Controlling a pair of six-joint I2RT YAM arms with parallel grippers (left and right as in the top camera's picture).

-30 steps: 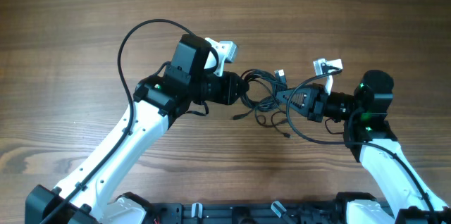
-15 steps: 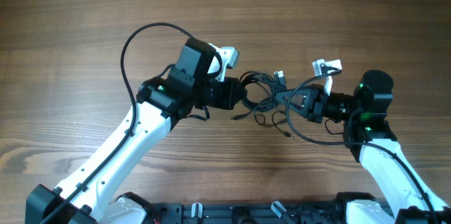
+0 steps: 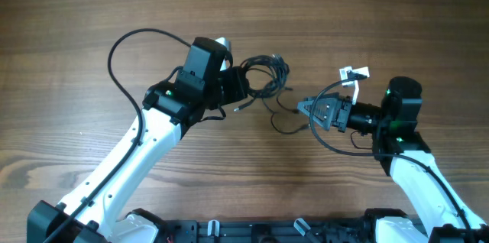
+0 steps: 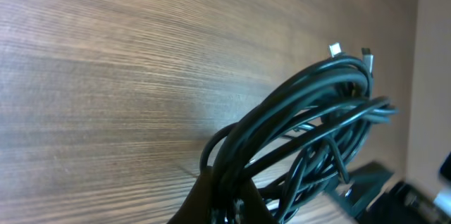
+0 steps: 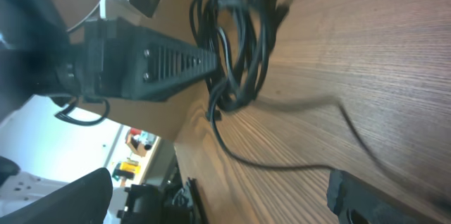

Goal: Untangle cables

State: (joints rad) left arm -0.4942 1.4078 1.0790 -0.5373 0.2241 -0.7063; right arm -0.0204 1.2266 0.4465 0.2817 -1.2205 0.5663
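Observation:
My left gripper [image 3: 244,87] is shut on a bundle of thin black cables [image 3: 266,72] and holds it well above the wood table. In the left wrist view the looped cables [image 4: 310,122] rise from between my fingers [image 4: 211,199], and two small plug ends [image 4: 335,48] stick out at the top. My right gripper [image 3: 309,111] stands open to the right of the bundle, with nothing between its jaws. Two loose cable strands trail from the bundle toward it. The right wrist view shows the bundle [image 5: 236,41] and those strands [image 5: 282,164].
The left arm's thick black wire [image 3: 122,40] arcs over the table at the left. A white camera mount [image 3: 353,72] sticks out of the right wrist. Both arm bases [image 3: 290,228] line the near edge. The table [image 3: 382,14] is bare wood elsewhere.
My right gripper has opened and let go of the cable. My left gripper has pulled the bundle up and to the left, away from the right gripper, leaving two strands trailing.

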